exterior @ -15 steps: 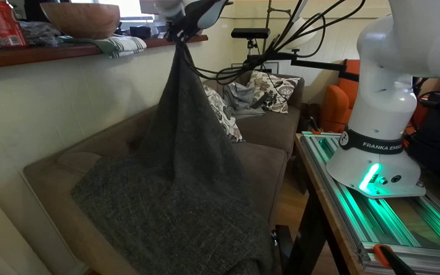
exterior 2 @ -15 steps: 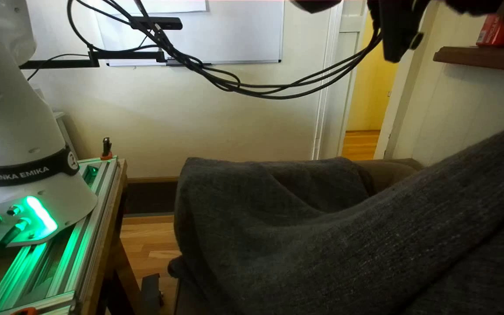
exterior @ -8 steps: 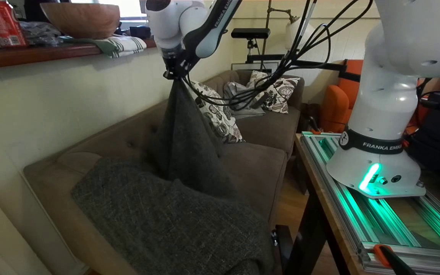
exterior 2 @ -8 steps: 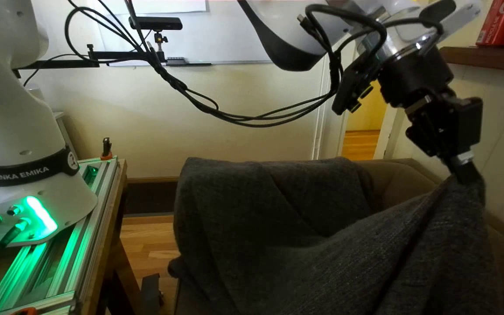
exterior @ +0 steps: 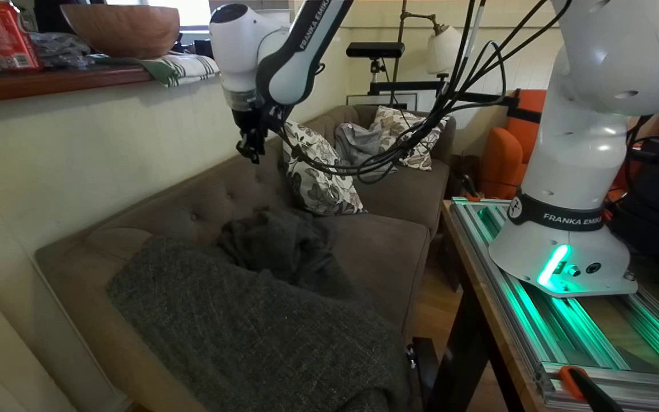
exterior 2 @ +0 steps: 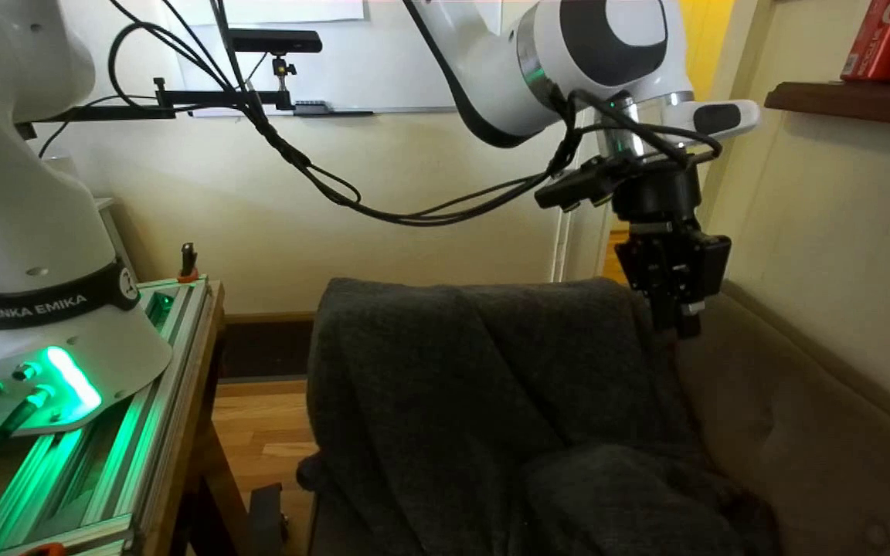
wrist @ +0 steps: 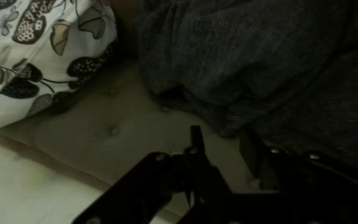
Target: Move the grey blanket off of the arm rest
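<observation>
Robot arm (exterior: 570,154) arched over couch (exterior: 158,223); claw (wrist: 220,133) down, spread, clear of the grey blanket (exterior: 261,332).
In an exterior view the base (exterior: 564,269) stands on the desk (exterior: 491,309) at right; the arm passes out of the top edge and the forearm (exterior: 301,63) slants down to upper centre, the wrist (exterior: 243,100) bent so that the claw hangs near vertical. Wrist view: fingers (wrist: 196,138) stand apart, gap visible between them. Blanket at lower centre, draped over the arm rest (exterior: 92,292), its inner end crumpled on the seat (exterior: 389,246), lower in the frame than the claw. Patterned pillow (wrist: 42,62) at upper left of the wrist view.
</observation>
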Motion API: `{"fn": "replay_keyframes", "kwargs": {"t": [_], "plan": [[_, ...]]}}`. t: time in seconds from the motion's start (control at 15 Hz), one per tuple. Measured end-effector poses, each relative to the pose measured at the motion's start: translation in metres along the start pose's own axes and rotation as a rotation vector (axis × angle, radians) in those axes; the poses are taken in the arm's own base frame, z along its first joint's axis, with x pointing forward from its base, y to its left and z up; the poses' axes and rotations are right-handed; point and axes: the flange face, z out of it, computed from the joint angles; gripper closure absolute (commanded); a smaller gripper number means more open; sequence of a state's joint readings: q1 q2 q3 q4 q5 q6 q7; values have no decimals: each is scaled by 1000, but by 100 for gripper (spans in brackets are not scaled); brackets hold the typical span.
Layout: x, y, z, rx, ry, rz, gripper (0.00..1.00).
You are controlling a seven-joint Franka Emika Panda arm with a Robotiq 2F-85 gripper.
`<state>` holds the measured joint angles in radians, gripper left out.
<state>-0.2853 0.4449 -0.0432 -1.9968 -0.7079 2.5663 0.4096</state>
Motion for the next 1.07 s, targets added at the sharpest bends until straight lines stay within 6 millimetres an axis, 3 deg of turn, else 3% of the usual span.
{"fn": "replay_keyframes", "kwargs": {"t": [0.27, 0.4, 0.67, 0.93, 1.07], "plan": [[5, -23, -67, 161, 25, -157, 4], [2, -47, -88, 243, 38, -240, 0], [-22, -129, -103, 381, 23, -431, 0], [-70, -216, -106, 456, -11, -655, 0], [-88, -244, -105, 465, -15, -715, 0]]}}
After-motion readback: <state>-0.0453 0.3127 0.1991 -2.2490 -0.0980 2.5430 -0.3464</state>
